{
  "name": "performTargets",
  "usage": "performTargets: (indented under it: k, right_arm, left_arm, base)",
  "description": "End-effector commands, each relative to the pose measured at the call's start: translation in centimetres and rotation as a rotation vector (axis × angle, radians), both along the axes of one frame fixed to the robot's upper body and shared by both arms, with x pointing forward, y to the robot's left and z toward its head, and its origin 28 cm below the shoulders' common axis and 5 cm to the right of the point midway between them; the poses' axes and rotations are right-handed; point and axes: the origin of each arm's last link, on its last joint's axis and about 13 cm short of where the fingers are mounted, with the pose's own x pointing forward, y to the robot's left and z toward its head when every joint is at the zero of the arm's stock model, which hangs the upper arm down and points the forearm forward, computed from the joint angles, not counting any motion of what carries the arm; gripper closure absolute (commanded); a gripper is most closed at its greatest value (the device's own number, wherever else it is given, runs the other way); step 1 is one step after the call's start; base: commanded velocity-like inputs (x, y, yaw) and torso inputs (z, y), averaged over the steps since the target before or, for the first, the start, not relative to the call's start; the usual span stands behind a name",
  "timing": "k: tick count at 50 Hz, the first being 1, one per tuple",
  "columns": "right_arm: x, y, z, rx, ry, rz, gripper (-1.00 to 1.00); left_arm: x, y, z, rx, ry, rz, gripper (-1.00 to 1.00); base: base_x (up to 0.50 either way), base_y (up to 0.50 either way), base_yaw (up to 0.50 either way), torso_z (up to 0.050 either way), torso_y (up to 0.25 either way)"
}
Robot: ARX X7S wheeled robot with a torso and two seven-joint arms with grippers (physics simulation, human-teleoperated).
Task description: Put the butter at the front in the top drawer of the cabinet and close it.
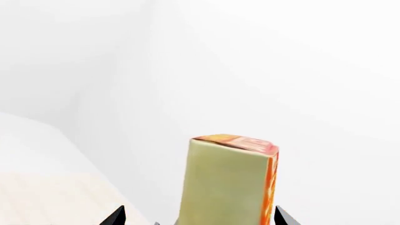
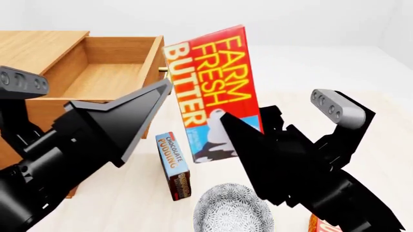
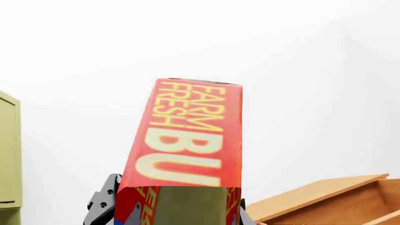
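Note:
The butter [image 2: 213, 92], a red carton with yellow lettering and a cow picture, hangs tilted in the air in front of the open top drawer [image 2: 110, 72] of the wooden cabinet [image 2: 32, 43]. My right gripper [image 2: 242, 118] is shut on its lower part, and in the right wrist view the butter [image 3: 187, 140] fills the gap of the right gripper [image 3: 172, 211]. My left gripper [image 2: 169, 87] is open at the carton's left edge. In the left wrist view the butter's cream side [image 1: 225, 183] stands between the spread left gripper [image 1: 200, 216].
A blue chocolate pudding box [image 2: 174, 164] stands on the pale floor below the carton. A patterned grey bowl [image 2: 232, 210] is near the bottom edge, with a red object [image 2: 319, 224] at the bottom right. The drawer's wooden rim [image 3: 331, 197] and an olive-green panel [image 3: 9, 150] show in the right wrist view.

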Motion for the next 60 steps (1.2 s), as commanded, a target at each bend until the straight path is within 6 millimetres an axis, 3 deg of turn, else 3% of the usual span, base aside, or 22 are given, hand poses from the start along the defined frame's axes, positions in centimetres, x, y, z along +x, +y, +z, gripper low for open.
performTargets:
  k: [1, 31, 60]
  right_arm:
    - [-0.3, 0.0, 0.8, 0.022, -0.039, 0.027, 1.0]
    - [0.1, 0.6, 0.7, -0.007, -0.03, 0.044, 1.0]
    - [-0.1, 0.8, 0.5, -0.021, -0.013, 0.074, 1.0]
  left_arm:
    - [0.2, -0.2, -0.2, 0.004, 0.005, -0.016, -1.0]
    - [-0.1, -0.5, -0.4, 0.003, 0.008, -0.044, -1.0]
    - [0.5, -1.2, 0.9, 0.006, -0.032, -0.072, -1.0]
  base:
    - [0.0, 0.0, 0.0, 0.0, 0.0]
    - [0.0, 0.0, 0.0, 0.0, 0.001]
    - [0.0, 0.0, 0.0, 0.001, 0.001]
